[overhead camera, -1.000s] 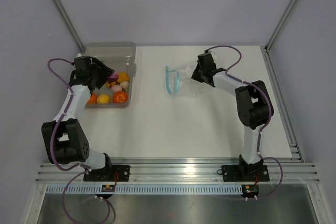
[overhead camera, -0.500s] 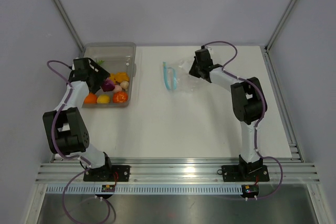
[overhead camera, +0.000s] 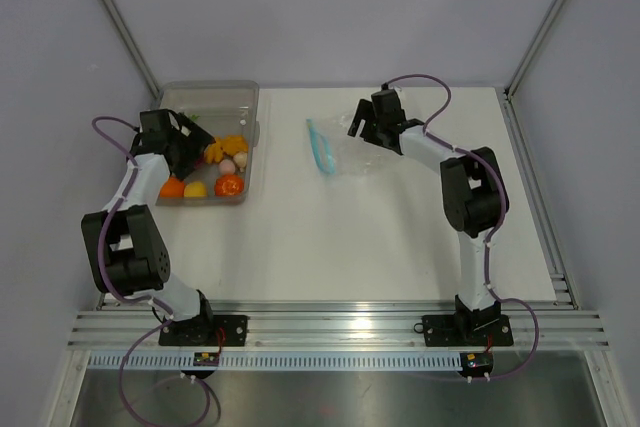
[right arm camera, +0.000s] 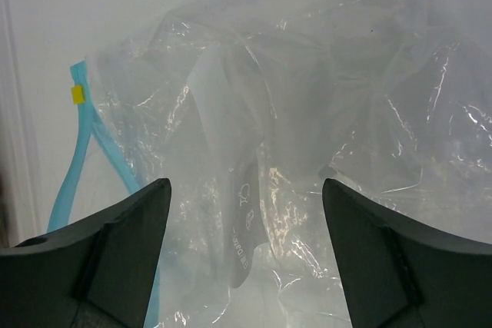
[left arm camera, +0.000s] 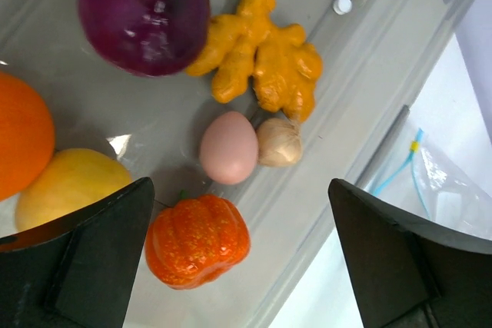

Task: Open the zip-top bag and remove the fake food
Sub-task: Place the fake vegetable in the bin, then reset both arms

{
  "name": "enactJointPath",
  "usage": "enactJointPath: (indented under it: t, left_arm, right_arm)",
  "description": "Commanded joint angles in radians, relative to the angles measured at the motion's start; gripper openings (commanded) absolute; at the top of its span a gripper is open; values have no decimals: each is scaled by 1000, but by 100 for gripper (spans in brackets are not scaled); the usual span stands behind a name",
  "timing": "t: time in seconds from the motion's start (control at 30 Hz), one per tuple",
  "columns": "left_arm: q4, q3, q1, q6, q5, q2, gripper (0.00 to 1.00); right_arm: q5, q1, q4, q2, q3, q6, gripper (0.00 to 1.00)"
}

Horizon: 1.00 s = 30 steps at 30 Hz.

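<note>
The zip-top bag (overhead camera: pixel 342 153) lies crumpled on the white table, its light blue zip strip (overhead camera: pixel 320 147) on the left side. My right gripper (overhead camera: pixel 360 125) hangs open just over the bag's far right part, with the clear plastic (right arm camera: pixel 307 105) below its spread fingers (right arm camera: pixel 127 243) and no food showing inside. The fake food (overhead camera: pixel 225 162) lies in the smoky tray (overhead camera: pixel 212 88): purple onion (left arm camera: pixel 144 13), yellow ginger piece (left arm camera: pixel 261 55), pinkish egg (left arm camera: pixel 229 147), orange pumpkin (left arm camera: pixel 197 240). Above them my left gripper (left arm camera: pixel 240 205) stands open and holds nothing.
The tray's right wall (left arm camera: pixel 377 144) runs between the food and the bag (left arm camera: pixel 453 190). An orange ball (left arm camera: pixel 19 144) and a yellow fruit (left arm camera: pixel 69 182) lie by the left finger. Metal frame posts (overhead camera: pixel 115 17) rise at the table's back corners.
My left gripper opened wide and the purple onion now lies loose in the tray. My right gripper went from shut on the bag to open, and the bag is still crumpled.
</note>
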<state>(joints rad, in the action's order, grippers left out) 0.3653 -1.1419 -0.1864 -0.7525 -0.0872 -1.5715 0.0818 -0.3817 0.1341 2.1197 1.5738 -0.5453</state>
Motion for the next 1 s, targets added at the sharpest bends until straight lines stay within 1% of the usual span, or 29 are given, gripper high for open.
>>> enactJointPath:
  t: [0.0,0.17,0.27,0.33,0.4,0.47,0.5,0.53,0.73,0.77,0.8,0.83,0.87,0.9,0.97]
  left_arm:
    - [-29,-28,13,-54,-114,65,99]
    - [-29,-38,102,-71,-77,148,99]
    - [-46,-21,143,-87,-83,206,99]
    - [-51,-6,163,-85,-80,257,99]
    - [-49,11,203,-71,-53,298,99]
    - [-71,68,235,-67,-37,373,99]
    - [-84,94,246,-68,-34,401,99]
    - [-113,150,266,-68,-34,454,99]
    - [-189,353,317,-51,-68,640,99]
    - [-195,410,318,-42,-75,697,99]
    - [-186,431,320,-30,-77,726,99]
    - [-175,468,321,-1,-72,754,99]
    - [-161,482,321,16,-66,818,99]
    - [-140,494,321,30,-63,846,99]
    - [-112,530,321,65,-56,934,99]
  right_arm:
    - [0,0,-1,-101,20,31,88]
    - [-22,0,-57,-194,-57,33,89]
    - [-34,-5,-54,-254,-90,51,90]
    - [10,-17,-12,-297,-92,70,96]
    - [71,-34,22,-335,-109,100,99]
    - [120,-66,27,-421,-158,148,100]
    - [128,-75,25,-494,-210,148,100]
    - [131,-78,24,-535,-240,140,99]
    - [93,-85,73,-875,-486,33,99]
    - [60,-85,68,-921,-520,31,100]
    - [41,-86,61,-1011,-584,33,99]
    - [27,-88,56,-1053,-613,33,99]
    - [7,-89,56,-1093,-638,31,99]
    - [-2,-89,62,-1168,-679,34,99]
    - [-23,-88,94,-1237,-712,39,99]
